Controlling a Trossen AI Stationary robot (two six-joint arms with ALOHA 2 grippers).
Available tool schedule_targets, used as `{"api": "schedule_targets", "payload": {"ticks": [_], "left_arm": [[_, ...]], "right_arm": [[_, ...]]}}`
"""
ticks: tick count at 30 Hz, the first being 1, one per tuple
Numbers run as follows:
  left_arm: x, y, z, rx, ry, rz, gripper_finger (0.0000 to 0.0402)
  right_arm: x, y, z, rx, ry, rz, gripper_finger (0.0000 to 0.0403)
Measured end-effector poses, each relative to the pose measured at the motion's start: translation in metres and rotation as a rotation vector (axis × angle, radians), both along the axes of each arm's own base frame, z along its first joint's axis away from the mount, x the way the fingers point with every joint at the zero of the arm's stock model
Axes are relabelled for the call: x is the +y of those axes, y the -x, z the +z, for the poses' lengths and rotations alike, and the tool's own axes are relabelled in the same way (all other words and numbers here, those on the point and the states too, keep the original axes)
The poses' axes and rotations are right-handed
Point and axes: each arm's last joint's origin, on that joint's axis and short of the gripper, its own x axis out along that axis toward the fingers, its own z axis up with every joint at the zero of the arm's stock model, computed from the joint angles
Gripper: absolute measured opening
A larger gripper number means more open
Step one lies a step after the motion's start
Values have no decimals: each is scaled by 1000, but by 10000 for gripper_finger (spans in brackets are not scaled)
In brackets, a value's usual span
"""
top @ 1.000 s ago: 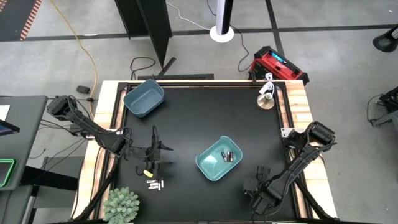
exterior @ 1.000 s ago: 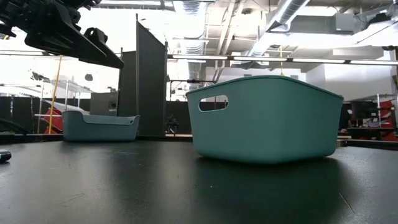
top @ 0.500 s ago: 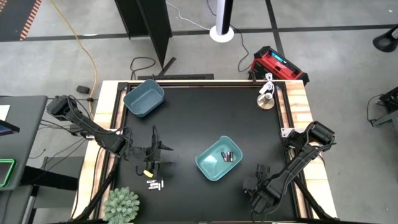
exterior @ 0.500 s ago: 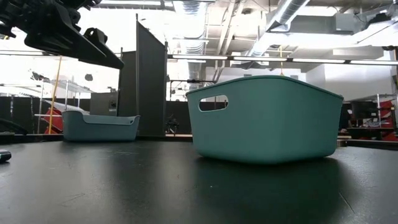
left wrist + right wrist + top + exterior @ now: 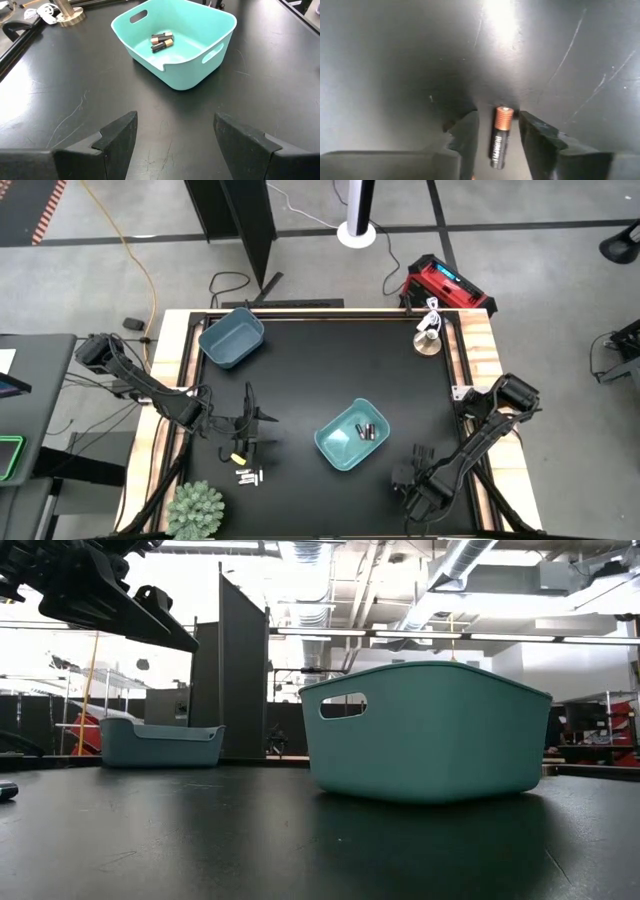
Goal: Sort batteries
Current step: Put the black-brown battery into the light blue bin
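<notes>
A dark battery with a copper-coloured end [image 5: 500, 137] lies on the black table between the fingers of my right gripper [image 5: 497, 131], near the table's near right corner [image 5: 411, 476]. The fingers stand narrowly open on either side of it, and a thin gap shows on one side. Three more dark batteries [image 5: 366, 430] [image 5: 161, 41] lie in the teal bin [image 5: 350, 436]. A few white batteries [image 5: 249, 476] lie on the table near the left gripper [image 5: 250, 427], which hovers open [image 5: 172, 135] and holds nothing. My right gripper comes at the battery from above, with its fingers [image 5: 535, 135] lying along the battery's length. I cannot tell whether either finger touches it. The battery lies flat on the table.
An empty-looking blue bin [image 5: 231, 337] [image 5: 160, 743] stands at the far left corner. A brass-coloured disc with a white cable [image 5: 429, 335] sits at the far right corner, and a small plant [image 5: 195, 510] at the near left. Bare black table [image 5: 330, 360] spreads between the bins.
</notes>
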Motion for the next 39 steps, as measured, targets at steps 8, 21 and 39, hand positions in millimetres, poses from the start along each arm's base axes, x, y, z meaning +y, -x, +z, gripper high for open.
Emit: {"api": "schedule_targets", "payload": {"ticks": [8, 21, 39], "left_arm": [[0, 0, 0, 0, 0, 0, 258], [0, 0, 0, 2, -1, 0, 258], [0, 0, 0, 2, -1, 0, 258]], "right_arm": [[0, -2, -1, -5, -15, 19, 72], [-10, -12, -1, 13, -7, 6, 6], [-13, -13, 19, 71, 108, 29, 3]]}}
